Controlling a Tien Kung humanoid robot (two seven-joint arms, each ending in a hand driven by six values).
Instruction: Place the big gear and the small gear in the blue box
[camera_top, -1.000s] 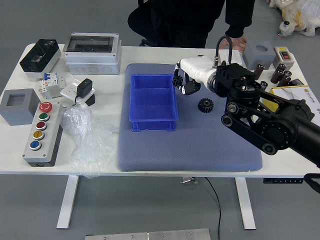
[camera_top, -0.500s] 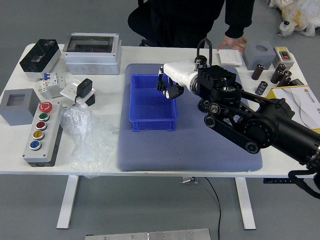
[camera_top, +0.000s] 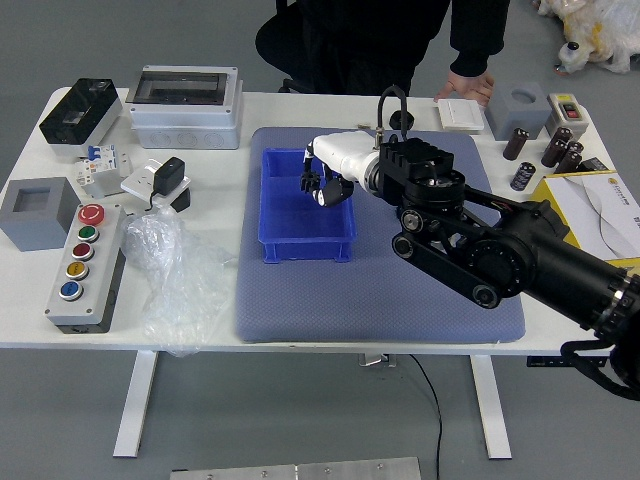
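Over the Blue Box, Gear in Hand

Reaching in from the right across a white table (camera_top: 270, 107), with black right arm (camera_top: 495, 240) slanting over a blue mat (camera_top: 380, 310). Over the far half of the blue box (camera_top: 307, 250): the robot's right hand (camera_top: 350, 152), white on the back and pointed mostly sideways, to the left, with fingertips together and, by all appearances, clamped on a dark gear (camera_top: 311, 183). Impossible to tell whether big or small, or whether above the box walls or just inside them. On the mat, upright and open-topped: the box itself.

At the far side, in black clothing, a person (camera_top: 365, 45), with one bare hand (camera_top: 469, 88) at the table's edge just beside a white switch plate (camera_top: 460, 115).

To the left, a button box (camera_top: 86, 268) with red, green, yellow and blue buttons, beside a crumpled clear plastic bag (camera_top: 175, 285) and near a gray block (camera_top: 38, 213). Farther back, a gray case (camera_top: 185, 120) with a dark window. To the right, dark cylinders (camera_top: 516, 144) and, partly behind the arm, a yellow tray (camera_top: 562, 205) with papers.
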